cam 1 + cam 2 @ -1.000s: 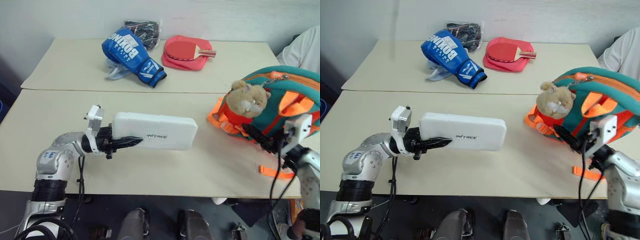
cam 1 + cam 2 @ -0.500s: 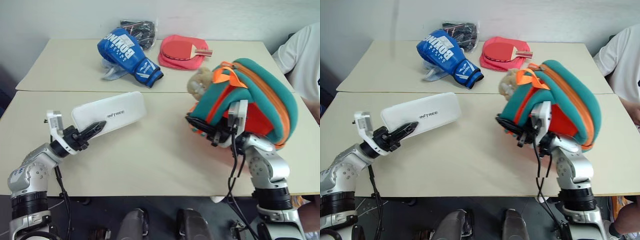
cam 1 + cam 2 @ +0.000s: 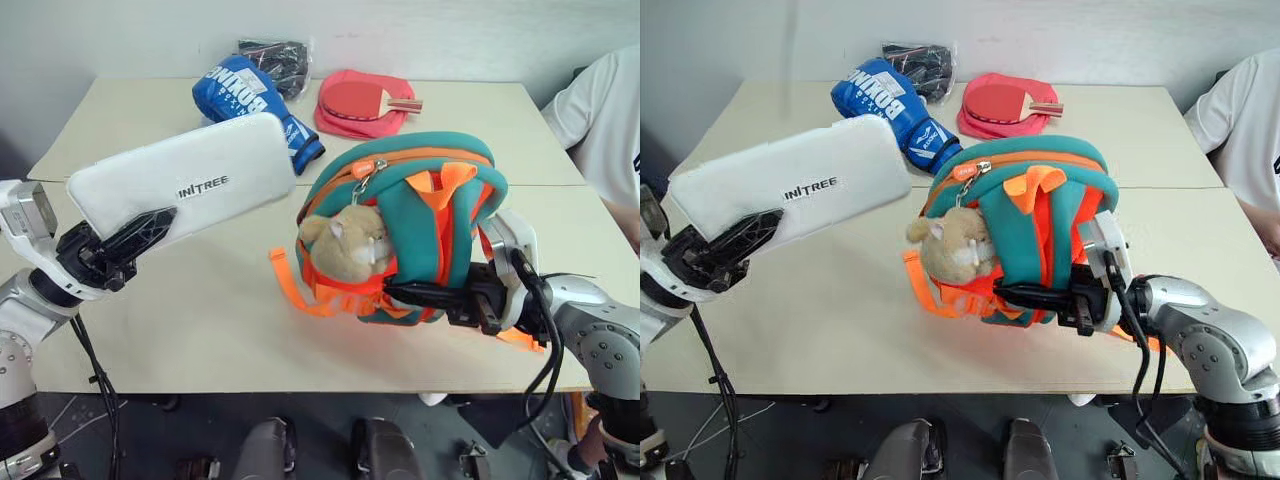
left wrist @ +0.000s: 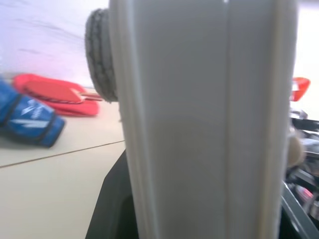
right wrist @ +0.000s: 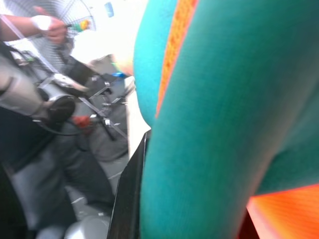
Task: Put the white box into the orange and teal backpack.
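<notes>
Closest to me, the left tool point(image 3: 120, 245) pinches one end of the flat, elongated white plastic box point(image 3: 180, 185) with rounded corners and dark lettering, holding it off the beige tabletop point(image 3: 200, 330), its free end tilted up and towards the bag. Beside it, the right tool point(image 3: 415, 295) is pressed together on the small teal backpack with orange trim and straps point(image 3: 420, 220), gripping it low on the front, just beside the tan plush bear point(image 3: 345, 240) fixed there. The backpack stands lifted and turned so that the orange-edged zip line along its top faces upward, a metal zip pull point(image 3: 365, 178) hanging at its near end. Box and backpack are near each other but apart.

To my eye the step in hand is bringing the two together, with nothing yet inside. I cannot tell whether the zip is open; the next move calls for a gaping mouth, then the box's free end lined up with it and slid in lengthwise.

Farther back lie one blue boxing glove point(image 3: 250, 100), one red paddle on its pink case point(image 3: 365, 102) and one dark packet point(image 3: 280, 55). One person in a white shirt point(image 3: 600, 110) sits at the right edge. So: one box, one backpack, two tools.
</notes>
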`<state>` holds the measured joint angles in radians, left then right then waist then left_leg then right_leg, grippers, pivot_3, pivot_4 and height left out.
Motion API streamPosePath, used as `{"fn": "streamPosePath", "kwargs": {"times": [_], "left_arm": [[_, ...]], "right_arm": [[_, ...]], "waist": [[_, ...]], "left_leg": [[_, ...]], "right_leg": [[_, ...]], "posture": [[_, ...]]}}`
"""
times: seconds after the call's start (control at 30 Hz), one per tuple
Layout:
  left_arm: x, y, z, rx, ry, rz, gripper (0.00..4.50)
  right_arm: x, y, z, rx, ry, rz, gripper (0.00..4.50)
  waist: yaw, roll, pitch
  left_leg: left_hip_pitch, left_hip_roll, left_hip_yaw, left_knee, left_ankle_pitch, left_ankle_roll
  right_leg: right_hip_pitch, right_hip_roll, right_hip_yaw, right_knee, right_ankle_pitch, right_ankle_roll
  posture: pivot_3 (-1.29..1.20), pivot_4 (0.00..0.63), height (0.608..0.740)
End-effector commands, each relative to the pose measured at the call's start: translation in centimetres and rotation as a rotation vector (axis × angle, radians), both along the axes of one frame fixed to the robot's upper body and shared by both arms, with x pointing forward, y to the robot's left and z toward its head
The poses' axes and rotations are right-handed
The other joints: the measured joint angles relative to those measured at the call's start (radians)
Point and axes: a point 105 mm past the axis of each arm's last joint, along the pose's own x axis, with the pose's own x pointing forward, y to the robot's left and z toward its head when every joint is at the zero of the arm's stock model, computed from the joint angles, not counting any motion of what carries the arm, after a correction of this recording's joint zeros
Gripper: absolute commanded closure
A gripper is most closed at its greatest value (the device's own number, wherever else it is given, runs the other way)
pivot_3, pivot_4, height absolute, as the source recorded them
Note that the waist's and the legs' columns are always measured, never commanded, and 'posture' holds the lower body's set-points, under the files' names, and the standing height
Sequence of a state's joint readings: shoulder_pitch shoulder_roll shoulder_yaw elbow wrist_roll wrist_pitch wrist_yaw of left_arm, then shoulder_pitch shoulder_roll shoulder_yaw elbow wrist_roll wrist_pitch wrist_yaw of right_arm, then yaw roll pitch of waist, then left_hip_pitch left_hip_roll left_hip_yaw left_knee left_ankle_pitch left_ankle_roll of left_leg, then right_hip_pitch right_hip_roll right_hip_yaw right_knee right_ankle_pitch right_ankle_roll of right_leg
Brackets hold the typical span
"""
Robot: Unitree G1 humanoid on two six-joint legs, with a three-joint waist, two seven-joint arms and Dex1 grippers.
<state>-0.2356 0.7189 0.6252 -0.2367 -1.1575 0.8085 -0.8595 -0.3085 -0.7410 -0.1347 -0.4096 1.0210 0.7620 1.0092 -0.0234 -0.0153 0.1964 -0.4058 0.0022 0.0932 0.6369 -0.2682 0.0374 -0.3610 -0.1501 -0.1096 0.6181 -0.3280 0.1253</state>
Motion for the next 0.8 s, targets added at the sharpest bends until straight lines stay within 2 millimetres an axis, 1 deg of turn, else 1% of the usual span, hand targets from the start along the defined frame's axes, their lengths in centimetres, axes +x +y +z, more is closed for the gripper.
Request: {"fn": "streamPosePath", "kwargs": {"times": [0.03,0.1,0.17,0.27,0.37,0.43,0.53,0.6,0.67,0.73,0.8], "left_arm": [[-1.6,-1.6,2.5,0.043,-0.110,-0.071,3.09],[-1.3,-2.2,2.3,0.073,-0.119,-0.074,3.09],[-0.1,-3.4,1.7,0.129,-0.141,-0.084,3.09],[0.4,-5.2,1.2,0.258,-0.172,-0.158,3.09],[1.3,-5.7,0.5,0.375,-0.175,-0.169,3.09],[1.9,-5.9,-0.2,0.428,-0.140,-0.187,3.09],[3.4,-6.4,-1.0,0.535,-0.117,-0.172,3.09],[4.4,-7.5,-0.9,0.565,-0.125,-0.181,3.09],[5.3,-9.2,-0.5,0.584,-0.138,-0.196,3.09],[6.4,-10.5,-0.4,0.595,-0.075,-0.187,3.09],[6.2,-12.5,0.0,0.573,-0.053,-0.260,3.09]], "right_arm": [[0.5,0.0,0.7,0.017,-0.049,-0.013,4.50],[0.6,0.2,0.6,0.017,-0.050,-0.010,4.50],[0.4,0.5,0.2,0.001,-0.050,0.011,4.50],[0.1,0.5,0.1,-0.005,-0.041,0.022,4.50],[0.1,0.3,0.4,0.011,-0.028,0.010,4.50],[-0.1,0.2,0.3,0.002,-0.025,0.013,4.50],[-0.4,0.1,0.1,0.000,-0.015,0.007,4.50],[-0.5,0.1,0.0,-0.003,-0.011,0.004,4.50],[-0.5,0.0,-0.1,-0.006,-0.010,0.002,4.50],[-0.5,0.1,-0.1,-0.008,-0.010,0.001,4.50],[-0.5,0.1,-0.1,0.002,-0.001,0.004,4.50]], "waist": [[0.000,0.000,0.000],[0.001,0.000,0.000],[0.004,0.000,0.000],[0.022,0.000,0.000],[0.025,0.000,0.000],[0.025,0.000,0.000],[0.026,0.000,0.000],[0.030,0.000,0.000],[0.037,-0.001,0.000],[0.044,-0.001,0.000],[0.047,-0.001,0.001]], "left_leg": [[0.000,0.000,0.000,0.000,0.000,0.000],[0.000,-0.001,0.001,0.000,0.000,0.001],[0.000,-0.002,0.002,0.000,0.001,0.001],[0.000,-0.003,0.002,0.001,0.001,0.002],[0.000,-0.004,0.003,0.001,0.001,0.002],[0.000,-0.004,0.003,0.001,0.001,0.002],[0.000,-0.004,0.003,0.001,0.001,0.002],[0.000,-0.004,0.003,0.001,0.001,0.002],[0.000,-0.004,0.003,0.001,0.001,0.003],[0.000,-0.004,0.003,0.001,0.001,0.003],[-0.001,-0.004,0.003,0.001,0.001,0.003]], "right_leg": [[0.000,0.000,0.000,0.000,0.000,0.000],[0.000,0.001,0.000,0.000,0.000,0.000],[0.000,0.001,0.000,0.000,0.000,0.000],[0.000,0.003,0.000,0.001,0.000,0.000],[-0.001,0.003,0.000,0.001,0.000,0.000],[-0.001,0.003,-0.001,0.001,0.000,0.000],[-0.001,0.003,-0.001,0.001,0.000,0.000],[-0.001,0.003,-0.002,0.001,0.000,0.000],[0.000,0.003,-0.002,0.001,0.000,0.000],[0.000,0.003,-0.002,0.001,0.000,0.000],[-0.001,0.003,-0.002,0.001,0.000,0.000]], "posture": [[0.00,0.150,0.740],[0.00,0.150,0.740],[0.00,0.150,0.740],[0.00,0.150,0.740],[0.00,0.150,0.740],[0.00,0.150,0.740],[0.00,0.150,0.740],[0.00,0.150,0.740],[0.00,0.150,0.740],[0.00,0.150,0.740],[0.00,0.150,0.740]]}}
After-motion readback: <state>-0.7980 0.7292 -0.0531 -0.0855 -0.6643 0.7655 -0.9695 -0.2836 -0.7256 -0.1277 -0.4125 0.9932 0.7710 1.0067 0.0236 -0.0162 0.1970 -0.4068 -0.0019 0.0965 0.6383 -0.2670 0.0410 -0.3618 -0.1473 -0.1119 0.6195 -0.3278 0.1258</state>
